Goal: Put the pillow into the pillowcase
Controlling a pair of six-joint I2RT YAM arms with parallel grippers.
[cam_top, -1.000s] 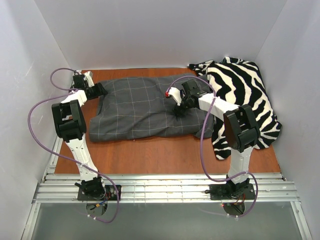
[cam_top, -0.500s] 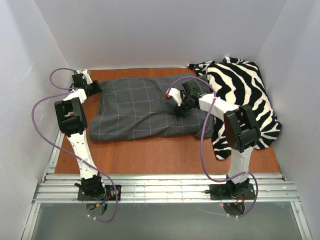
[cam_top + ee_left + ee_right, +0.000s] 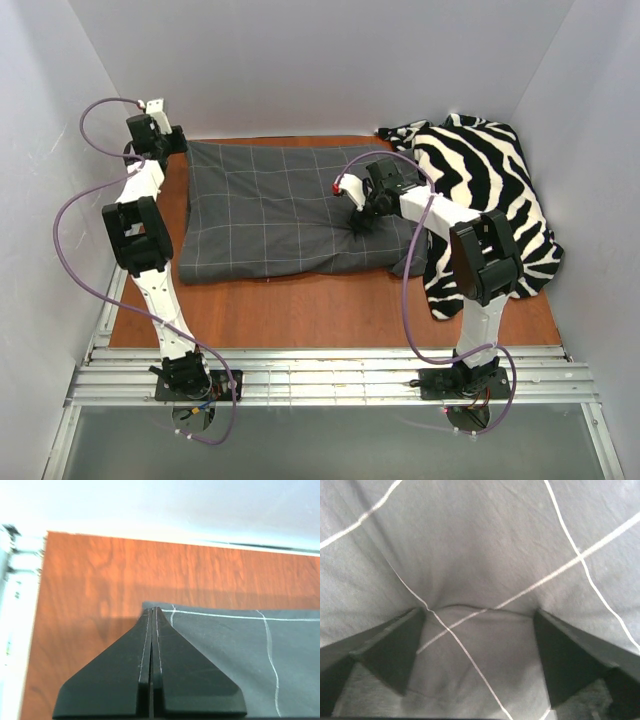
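Observation:
The dark grey pillowcase (image 3: 280,210) with thin light grid lines lies spread and puffed on the wooden table (image 3: 300,305). The pillow is hidden; no cream foam shows anywhere. My left gripper (image 3: 180,141) is at the far left corner, shut on the pillowcase corner (image 3: 160,611), which meets the tips of the closed jaws (image 3: 151,609). My right gripper (image 3: 362,220) presses down on the right part of the pillowcase (image 3: 485,545). Its jaws (image 3: 479,612) stand wide apart, and a soft bulge of cloth sits between the fingertips.
A black-and-white zebra-striped fabric (image 3: 490,180) is heaped at the right, touching the pillowcase's right end. White walls close in the left, back and right sides. Metal rails (image 3: 330,375) run along the near edge by the arm bases.
The left gripper closed on the pillowcase's far left corner and pulled it toward the back left, stretching the cloth flatter. The right gripper stayed in place.

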